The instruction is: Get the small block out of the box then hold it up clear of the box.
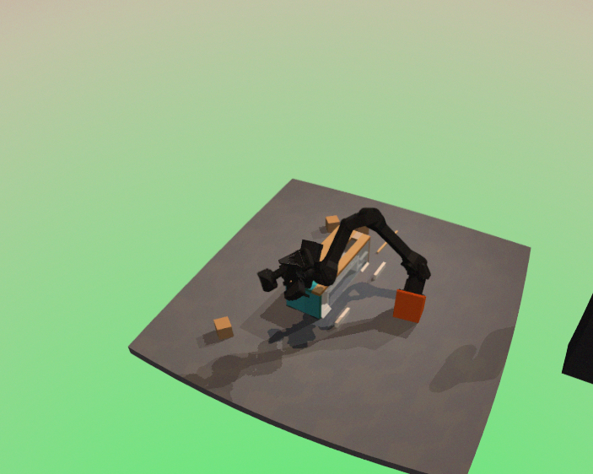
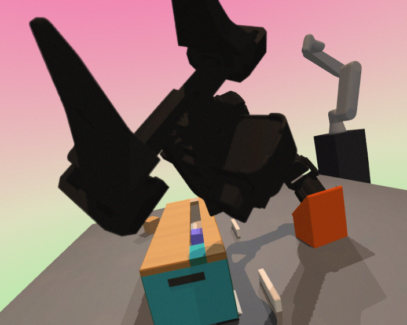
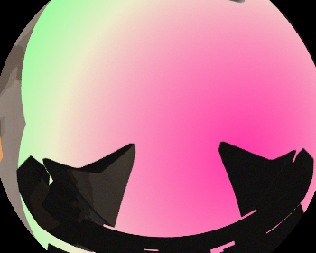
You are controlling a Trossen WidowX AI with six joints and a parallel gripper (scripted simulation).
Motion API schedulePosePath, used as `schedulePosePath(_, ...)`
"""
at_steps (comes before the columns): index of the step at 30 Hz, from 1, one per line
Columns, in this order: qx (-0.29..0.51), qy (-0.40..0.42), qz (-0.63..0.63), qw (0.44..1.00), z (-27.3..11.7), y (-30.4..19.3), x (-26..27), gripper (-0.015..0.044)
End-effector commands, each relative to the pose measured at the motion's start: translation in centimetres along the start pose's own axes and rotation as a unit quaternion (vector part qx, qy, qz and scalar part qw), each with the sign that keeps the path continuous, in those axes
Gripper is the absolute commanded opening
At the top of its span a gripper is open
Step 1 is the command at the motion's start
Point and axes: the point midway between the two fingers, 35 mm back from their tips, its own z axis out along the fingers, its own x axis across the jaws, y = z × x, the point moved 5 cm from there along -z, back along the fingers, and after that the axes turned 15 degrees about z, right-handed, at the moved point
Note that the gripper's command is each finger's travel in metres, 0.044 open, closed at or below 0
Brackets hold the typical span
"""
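Note:
The box has a wooden top and a teal end wall (image 1: 304,304) (image 2: 193,300); its clear front faces the orange arm base in the top view. A purple block (image 2: 197,237) shows through the slot in the top, inside the box and towards the teal end. The shelf and its two ends cannot be made out. My gripper (image 3: 179,147) is open and empty, its fingers wide apart against the sky in the wrist view. In the top and exterior views it is raised above the teal end of the box, partly hiding the box in the top view.
The orange arm base (image 1: 408,306) (image 2: 327,220) stands on the clear-front side. Pale bars (image 1: 379,270) (image 2: 271,290) lie between it and the box. One wooden cube (image 1: 224,327) stands off the teal end, another (image 1: 331,223) (image 2: 151,225) behind the box. A grey arm (image 2: 348,91) stands beyond the table.

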Motion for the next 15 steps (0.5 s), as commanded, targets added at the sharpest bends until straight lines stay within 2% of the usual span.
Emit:
schedulePosePath(1, 0.001, 0.004, 0.01, 1.0, 0.0, -0.1, 0.0, 0.04)
schedulePosePath(4, 0.016, 0.052, 0.146, 0.988, -0.4, -2.0, 0.6, 0.04)
schedulePosePath(8, 0.065, 0.125, 0.368, 0.919, -1.7, -4.8, 1.4, 0.04)
schedulePosePath(11, 0.12, 0.168, 0.516, 0.831, -3.1, -6.7, 1.9, 0.04)
schedulePosePath(15, 0.21, 0.202, 0.678, 0.675, -5.6, -8.9, 2.2, 0.04)
